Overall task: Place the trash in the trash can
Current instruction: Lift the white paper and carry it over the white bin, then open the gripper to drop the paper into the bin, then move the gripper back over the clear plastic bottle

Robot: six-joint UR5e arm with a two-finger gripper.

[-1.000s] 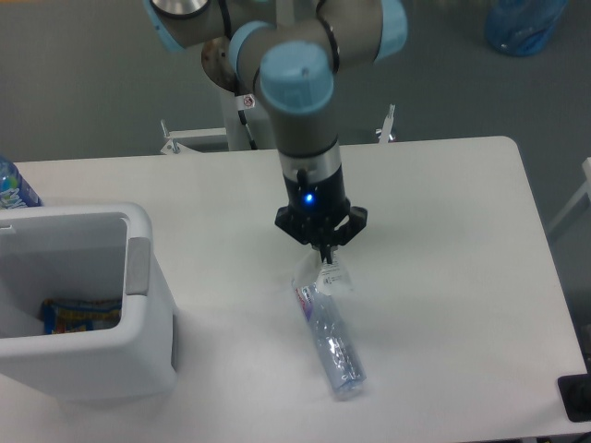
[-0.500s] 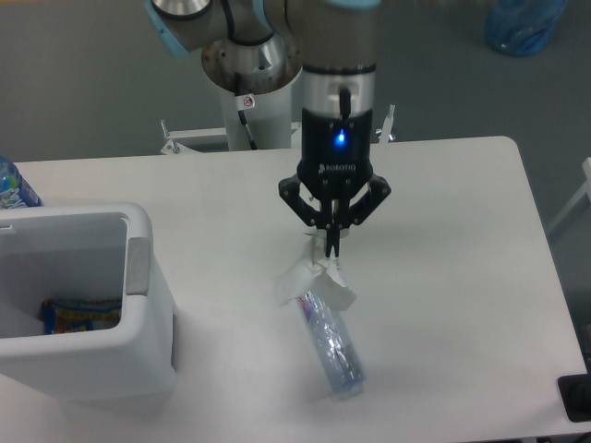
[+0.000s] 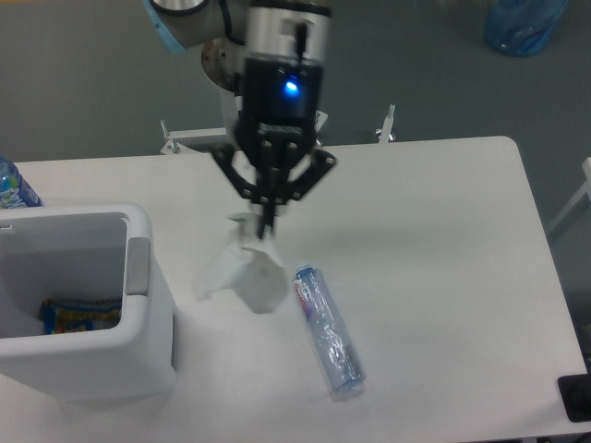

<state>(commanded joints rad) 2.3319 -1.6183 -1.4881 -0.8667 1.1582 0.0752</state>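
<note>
The pincer [image 3: 268,226] points down at a slant above the white worktop [image 3: 443,231], its two fingers pressed together on the top edge of the white paper scrap [image 3: 245,277]. The scrap hangs limp below the fingertips, unfolded and blurred, so no print on it can be read. A blue light glows on the wrist above the pincer.

Just right of the hanging scrap, the crushed plastic bottle [image 3: 328,330] lies on its side on the worktop, its red-blue label toward the end nearer the pincer and its clear body running down toward the near edge. It is beside the scrap, and whether the two touch cannot be told.

To the left stands the trash can [image 3: 138,305], a white boxy bin with a grey panel on the side facing the pincer, cut off by the left edge. A colourful wrapper [image 3: 81,315] lies inside it. Bare worktop lies between pincer and bin.

A blue bottle [image 3: 14,185] shows at the left edge behind the bin, and a blue translucent bag [image 3: 522,23] sits on the floor at top right, both partly cut off.
</note>
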